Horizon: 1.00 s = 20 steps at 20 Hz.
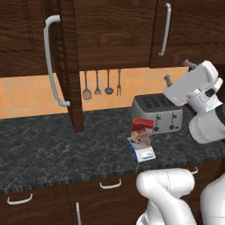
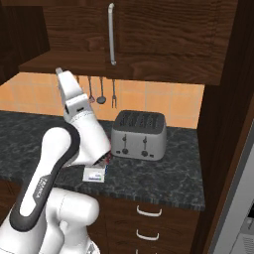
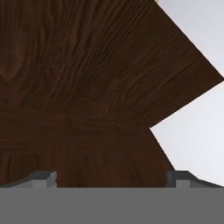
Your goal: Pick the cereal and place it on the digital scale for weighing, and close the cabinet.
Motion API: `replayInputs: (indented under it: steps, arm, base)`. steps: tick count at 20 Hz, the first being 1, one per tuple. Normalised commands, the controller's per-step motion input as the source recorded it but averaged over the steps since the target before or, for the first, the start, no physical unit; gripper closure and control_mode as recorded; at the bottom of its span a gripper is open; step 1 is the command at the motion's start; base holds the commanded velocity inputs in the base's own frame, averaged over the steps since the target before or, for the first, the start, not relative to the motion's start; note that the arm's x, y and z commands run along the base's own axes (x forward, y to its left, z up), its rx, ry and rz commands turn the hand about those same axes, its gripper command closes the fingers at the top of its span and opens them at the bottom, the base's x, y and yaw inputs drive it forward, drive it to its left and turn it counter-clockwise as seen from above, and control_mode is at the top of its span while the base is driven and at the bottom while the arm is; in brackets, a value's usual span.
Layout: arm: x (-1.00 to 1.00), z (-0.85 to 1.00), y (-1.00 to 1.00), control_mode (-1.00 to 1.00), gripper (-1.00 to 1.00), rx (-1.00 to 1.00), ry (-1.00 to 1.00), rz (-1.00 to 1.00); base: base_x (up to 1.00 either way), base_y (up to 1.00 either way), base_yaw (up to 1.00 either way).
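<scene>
The cereal [image 1: 142, 131], a small red box, stands upright on the digital scale [image 1: 145, 154] on the counter in front of the toaster. In the right base view my arm hides most of both; a corner of the scale [image 2: 94, 174] shows. The cabinet's left door [image 1: 70, 66] stands swung out toward me, its pale handle [image 1: 51, 61] facing left; the right door [image 1: 184, 30] is shut. My gripper [image 1: 177, 70] is open and empty, raised above the toaster just under the cabinet's bottom edge. In the hand view, dark cabinet wood [image 3: 87, 87] lies close ahead of my open gripper [image 3: 111, 179].
A grey toaster [image 1: 158, 113] sits behind the scale. Utensils [image 1: 97, 83] hang on the orange tiled wall. Drawers with small handles [image 1: 110, 184] run below the dark counter [image 1: 44, 149]. A tall dark panel [image 2: 223, 109] bounds the counter on the right.
</scene>
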Motion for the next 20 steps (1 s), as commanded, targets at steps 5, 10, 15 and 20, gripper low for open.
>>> replayInputs:
  steps: [5,10,15,20]
  arm:
    - [-0.30,0.00,0.56,-1.00,-1.00,0.00,0.00,0.00]
    - [-0.81,0.00,0.75,-1.00,-1.00,-0.02,0.06,0.00]
    - [-1.00,0.13,0.62,-1.00,-1.00,-0.17,0.24,0.00]
    - [-1.00,0.18,0.61,-1.00,-1.00,-0.04,0.18,-0.10]
  base:
    - [0.00,0.00,0.00]
    - [0.00,0.00,0.00]
    - [0.00,0.00,0.00]
    - [0.00,0.00,0.00]
